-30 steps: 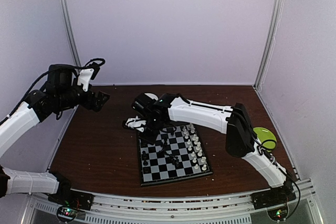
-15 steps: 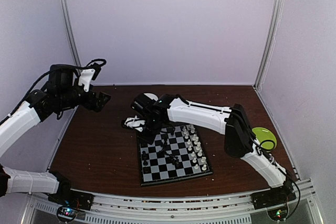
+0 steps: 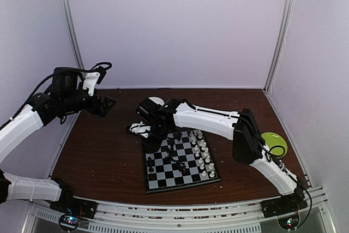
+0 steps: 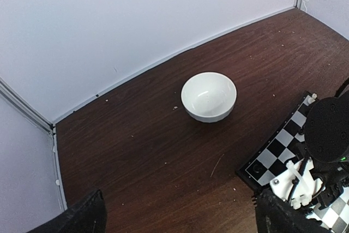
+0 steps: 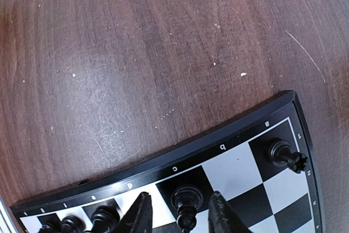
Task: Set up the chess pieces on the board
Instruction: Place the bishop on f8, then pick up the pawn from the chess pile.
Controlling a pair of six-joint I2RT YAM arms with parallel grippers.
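The right gripper [image 5: 179,196] points down over the edge of the board [image 5: 163,161], at the end of its arm [image 3: 207,118] stretched long and low from the right. Its jaws are partly open around a black chess piece [image 5: 186,207], with a gap on each side, so they grip nothing. More black pieces [image 5: 87,219] stand beside it along the same edge row. The left gripper [image 4: 182,211] hangs raised well off to the left, jaws wide and empty, with a white bowl [image 4: 209,96] ahead of it.
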